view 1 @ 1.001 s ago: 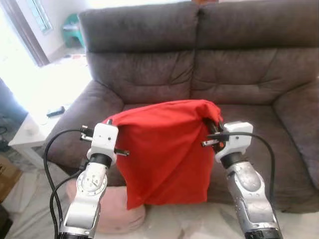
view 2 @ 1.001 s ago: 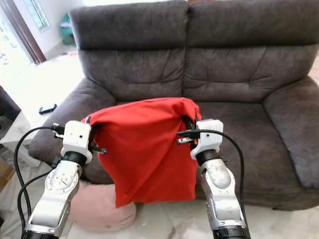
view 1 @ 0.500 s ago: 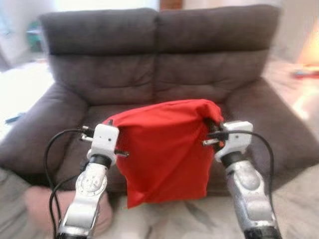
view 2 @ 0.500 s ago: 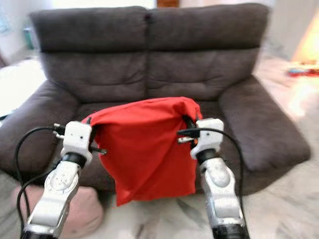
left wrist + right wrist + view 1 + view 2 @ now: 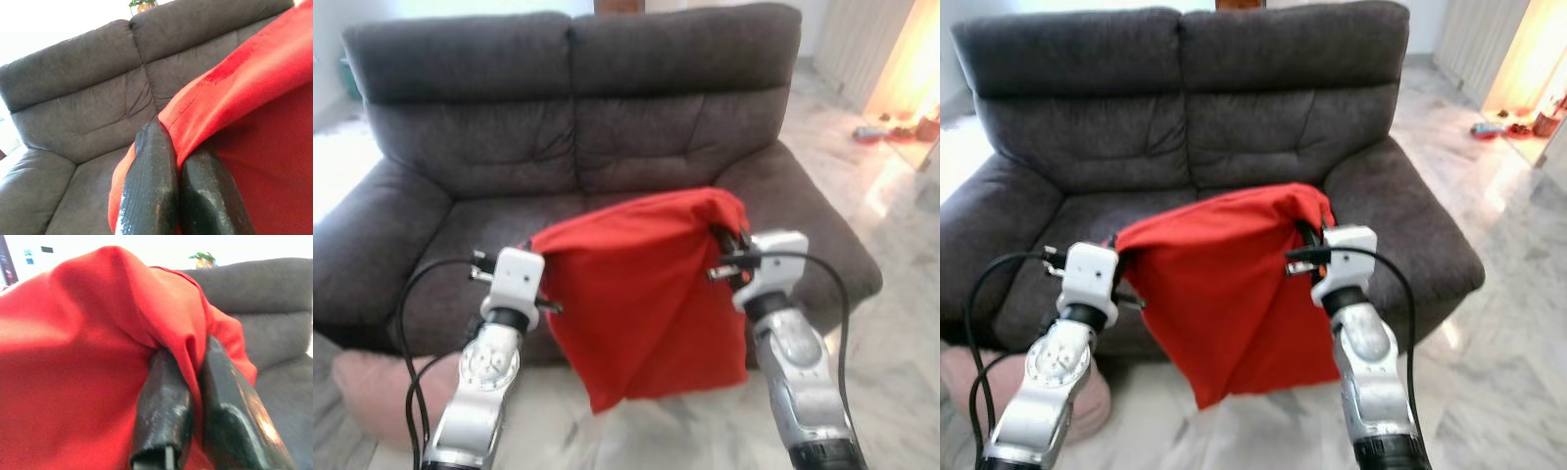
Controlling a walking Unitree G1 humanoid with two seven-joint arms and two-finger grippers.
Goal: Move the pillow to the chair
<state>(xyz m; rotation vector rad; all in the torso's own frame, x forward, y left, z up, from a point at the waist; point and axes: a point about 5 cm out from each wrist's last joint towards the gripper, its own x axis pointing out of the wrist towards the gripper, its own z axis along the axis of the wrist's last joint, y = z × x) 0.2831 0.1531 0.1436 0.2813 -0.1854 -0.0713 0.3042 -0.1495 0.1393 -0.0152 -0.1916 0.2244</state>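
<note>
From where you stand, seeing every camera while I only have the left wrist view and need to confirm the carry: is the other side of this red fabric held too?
Observer: Yes. The right gripper is pinched shut on the opposite top corner of the red pillow.
Operator: My fingers look closed on a hem. Does the pillow hang free?
Observer: It does. It hangs between the left gripper and the right one, in front of the grey sofa, with its lower edge above the marble floor.
Operator: Anything low on my side?
Observer: A pink cushion lies on the floor by the sofa's left front corner.
</note>
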